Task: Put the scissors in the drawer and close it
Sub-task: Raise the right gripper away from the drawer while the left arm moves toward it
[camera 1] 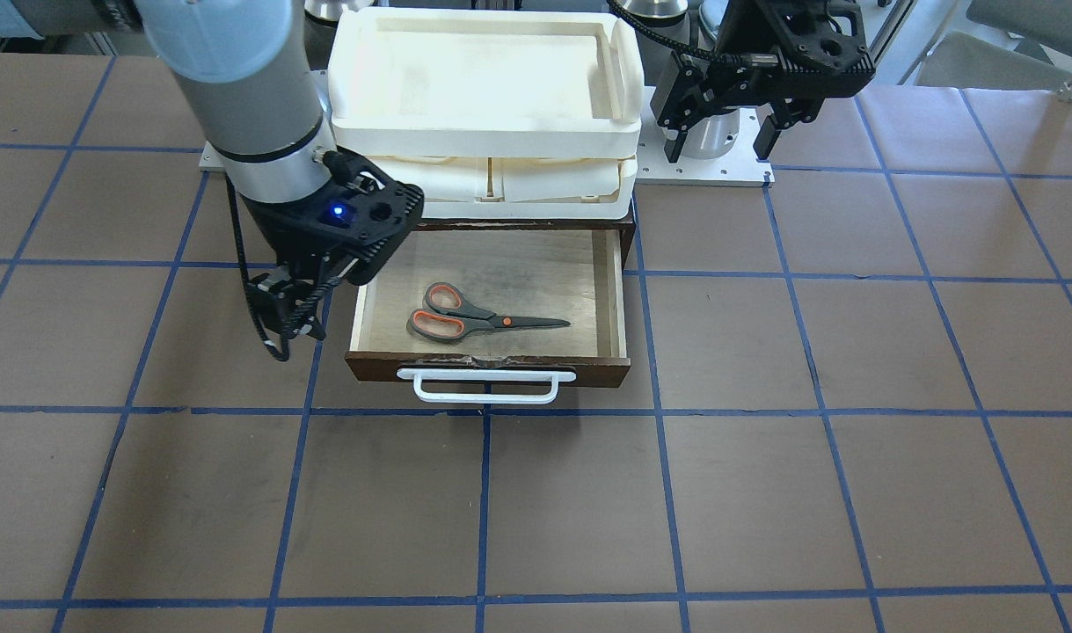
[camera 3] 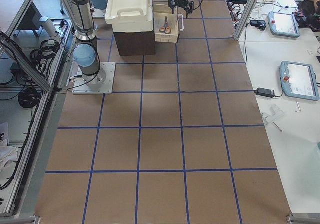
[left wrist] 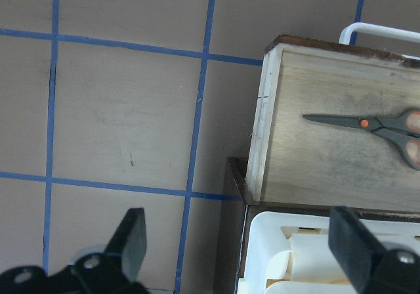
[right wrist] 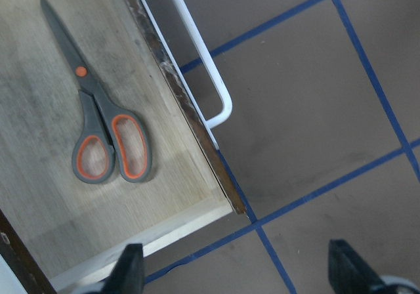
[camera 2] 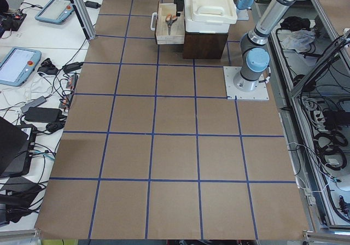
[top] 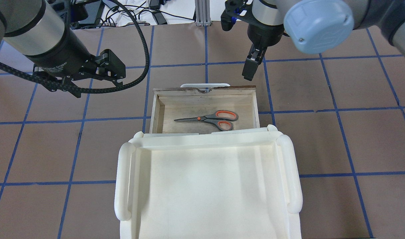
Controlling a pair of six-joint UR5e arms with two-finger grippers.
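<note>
The scissors (camera 1: pixel 478 318) lie flat inside the open drawer (camera 1: pixel 588 369), handles toward the robot's right; they also show in the overhead view (top: pixel 212 118) and in both wrist views (left wrist: pixel 380 125) (right wrist: pixel 98 130). The drawer is pulled out, its white bar handle (camera 1: pixel 487 387) facing away from the robot. My right gripper (camera 1: pixel 285 308) is open and empty, raised beside the drawer's front corner on the robot's right (right wrist: pixel 236 274). My left gripper (camera 1: pixel 720 141) is open and empty, raised back by the trays on the robot's left (left wrist: pixel 239 248).
Stacked cream plastic trays (camera 1: pixel 483 88) sit on the dark cabinet (camera 2: pixel 205 45) over the drawer's rear part. The brown table has blue tape grid lines (camera 1: pixel 483 510). The arms' base plates (camera 1: pixel 703 167) flank the cabinet.
</note>
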